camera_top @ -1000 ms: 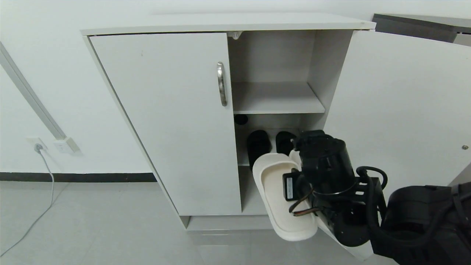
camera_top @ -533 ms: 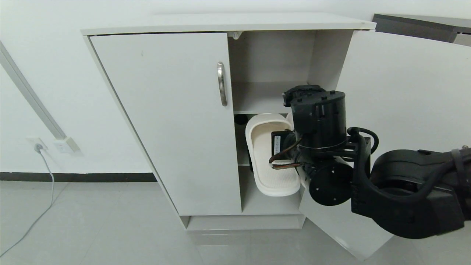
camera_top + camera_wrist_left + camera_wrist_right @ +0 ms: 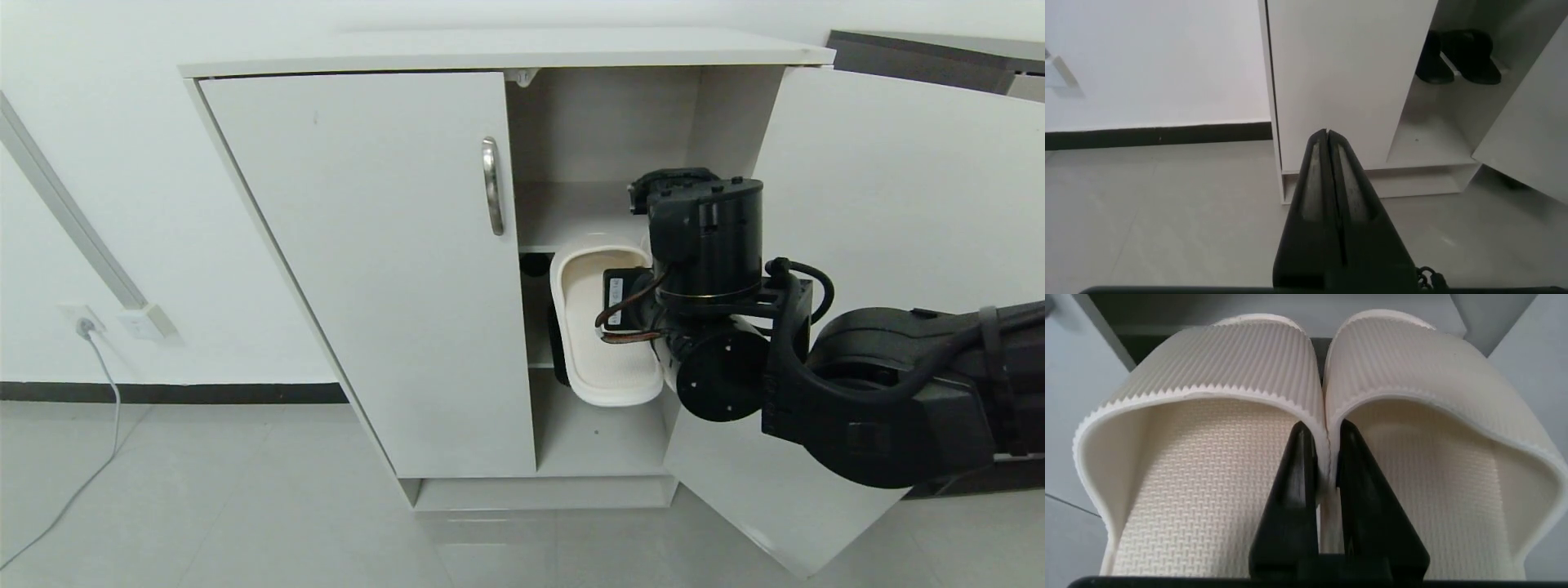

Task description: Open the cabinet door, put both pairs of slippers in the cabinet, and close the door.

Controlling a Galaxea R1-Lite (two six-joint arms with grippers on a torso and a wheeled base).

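The white cabinet (image 3: 490,53) has its left door (image 3: 367,245) closed and its right door (image 3: 882,204) swung wide. My right gripper (image 3: 1323,437) is shut on the touching inner edges of the white slippers (image 3: 1208,457), holding the pair side by side. In the head view the white slippers (image 3: 592,327) hang toe-up in the opening, just under the upper shelf (image 3: 571,212). The black slippers (image 3: 1458,55) lie on the shelf below, inside the cabinet. My left gripper (image 3: 1326,135) is shut with nothing in it, held back from the cabinet, out of the head view.
A metal handle (image 3: 490,186) runs down the closed door's inner edge. The open door stands close to my right arm. A wall socket with a cable (image 3: 82,327) is at the far left. Grey floor (image 3: 245,523) stretches before the cabinet.
My right arm has risen and gone forward, carrying the white slippers from low outside the cabinet up into the opening, where they now cover the black pair in the head view.
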